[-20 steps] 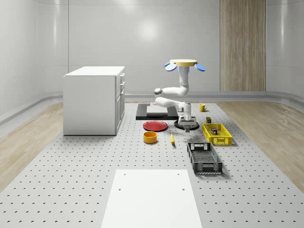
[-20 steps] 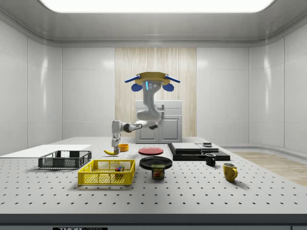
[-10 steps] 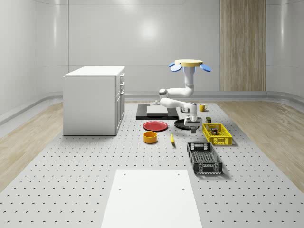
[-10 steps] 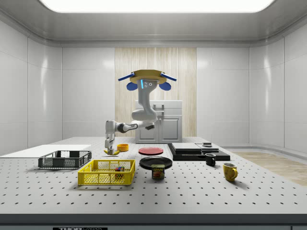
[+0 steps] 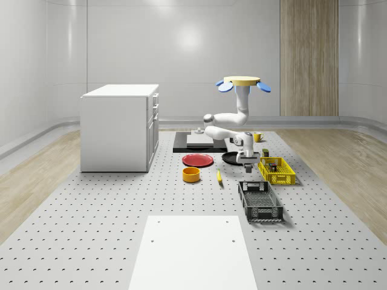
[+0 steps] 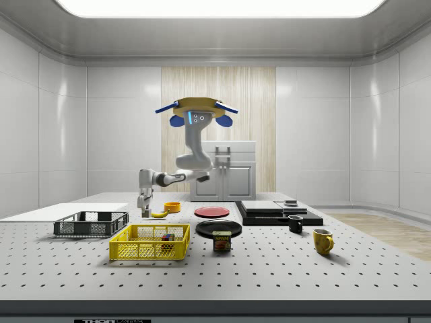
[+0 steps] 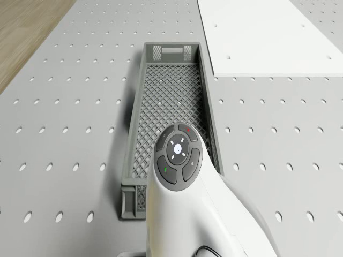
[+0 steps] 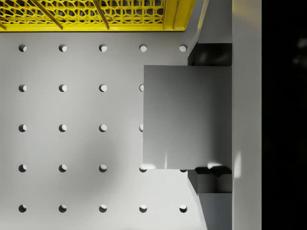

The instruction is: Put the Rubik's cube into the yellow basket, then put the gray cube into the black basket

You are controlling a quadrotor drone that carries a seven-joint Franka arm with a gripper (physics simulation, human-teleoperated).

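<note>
With the claw [image 8: 211, 117] clenched on the gray cube [image 8: 187, 117] just beside the yellow basket [image 8: 96, 14], carry it level until centred over the black basket [image 7: 169, 107] before releasing.

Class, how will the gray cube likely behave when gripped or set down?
Flat, square faces on the gray cube, held in the tool beside the yellow basket, probably grip firmly. It likely won't roll. Its smooth sheen suggests slipperiness.

Bare perforated table [image 5: 199, 199] surrounds the black basket [image 5: 260, 200]; its top is unobstructed.
</note>
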